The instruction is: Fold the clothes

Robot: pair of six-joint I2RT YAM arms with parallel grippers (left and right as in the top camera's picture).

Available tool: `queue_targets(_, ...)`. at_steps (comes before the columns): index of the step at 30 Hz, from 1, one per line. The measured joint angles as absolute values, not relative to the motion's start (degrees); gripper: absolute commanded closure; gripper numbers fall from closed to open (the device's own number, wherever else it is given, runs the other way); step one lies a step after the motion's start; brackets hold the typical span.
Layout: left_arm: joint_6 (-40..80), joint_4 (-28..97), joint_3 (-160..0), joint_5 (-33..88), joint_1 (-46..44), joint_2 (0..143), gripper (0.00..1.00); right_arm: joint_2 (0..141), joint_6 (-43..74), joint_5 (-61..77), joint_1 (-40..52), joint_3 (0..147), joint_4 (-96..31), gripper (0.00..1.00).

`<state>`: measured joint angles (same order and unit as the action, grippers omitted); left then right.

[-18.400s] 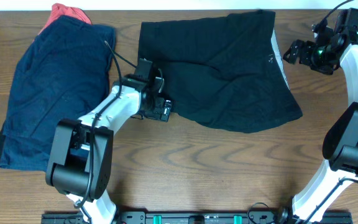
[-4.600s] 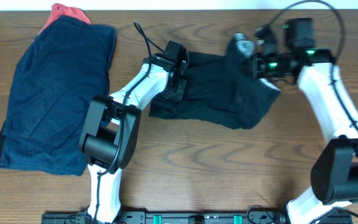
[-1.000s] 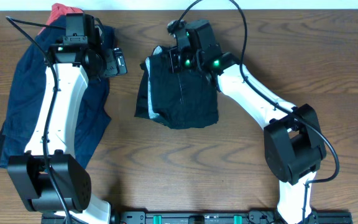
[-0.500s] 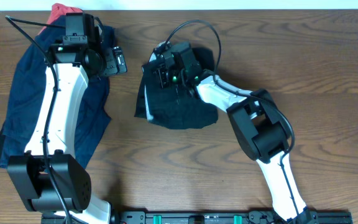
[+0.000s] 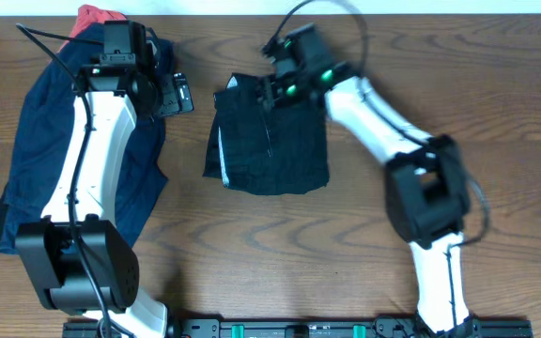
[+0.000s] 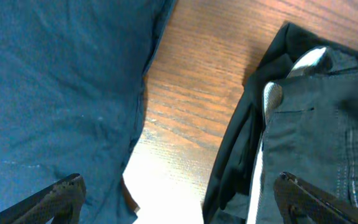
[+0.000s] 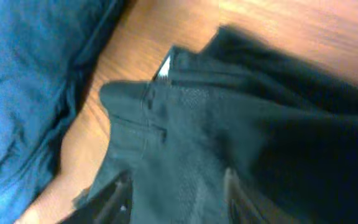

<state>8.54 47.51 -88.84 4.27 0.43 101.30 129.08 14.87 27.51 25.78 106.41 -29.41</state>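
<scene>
The black shorts [image 5: 275,145] lie folded into a compact block at the table's middle, with a white lining strip along their left edge. My right gripper [image 5: 269,92] hovers over the middle of their top edge. In the right wrist view its blurred fingers [image 7: 114,200] stand apart above the black cloth [image 7: 241,124], holding nothing. My left gripper [image 5: 175,94] is wide open over bare wood, between the navy garment [image 5: 54,150] and the shorts [image 6: 316,124]. In the left wrist view, the left gripper [image 6: 179,199] holds nothing.
The navy garment [image 6: 55,93] lies spread and unfolded over the table's left side, under the left arm. A red cloth [image 5: 97,17] peeks out from beneath its far corner. Wooden tabletop [image 5: 346,253] shows in front of the shorts and to the right.
My right gripper was wide open at the upper right; it has partly closed and moved left over the shorts. The shorts were spread flat and are now folded. The left arm has risen and moved to the left.
</scene>
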Motion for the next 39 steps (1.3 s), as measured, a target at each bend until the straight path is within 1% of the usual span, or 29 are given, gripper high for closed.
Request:
queue_targets(4, 8.5, 47.5, -88.8, 4.3, 0.4, 101.5, 0.02, 124.9, 9.1, 28.4, 23.5, 108.7, -39.4, 0.41)
queue_targets(6, 8.5, 47.3, -88.8, 4.3, 0.4, 101.5, 0.02, 124.8, 6.2, 28.8, 23.6, 108.9, -41.5, 0.34)
queue_targets(11, 8.5, 46.8, -88.8, 4.3, 0.4, 101.6, 0.02, 127.2, -4.5, 25.6, 26.3, 108.8, -44.4, 0.29)
queue_targets(13, 8.5, 46.8, -88.8, 4.3, 0.4, 101.6, 0.02, 128.5, -8.5, 22.3, 28.1, 108.8, -44.7, 0.25)
queue_targets(19, 8.5, 46.7, -88.8, 4.3, 0.4, 101.6, 0.02, 131.6, -15.1, 12.6, 32.5, 108.7, -44.7, 0.22)
queue_targets(23, 8.5, 46.7, -88.8, 4.3, 0.4, 101.6, 0.02, 133.5, -16.6, 6.8, 33.1, 108.7, -44.3, 0.21)
queue_targets(27, 8.5, 46.7, -88.8, 4.3, 0.4, 101.6, 0.02, 135.4, -16.8, 4.1, 32.7, 108.7, -43.7, 0.22)
queue_targets(33, 8.5, 46.7, -88.8, 4.3, 0.4, 101.6, 0.02, 137.1, -13.4, 4.6, 30.1, 110.0, -43.4, 0.24)
queue_targets(39, 8.5, 46.7, -88.8, 4.3, 0.4, 101.6, 0.02, 137.9, -7.1, 4.6, 23.3, 110.8, -42.2, 0.22)
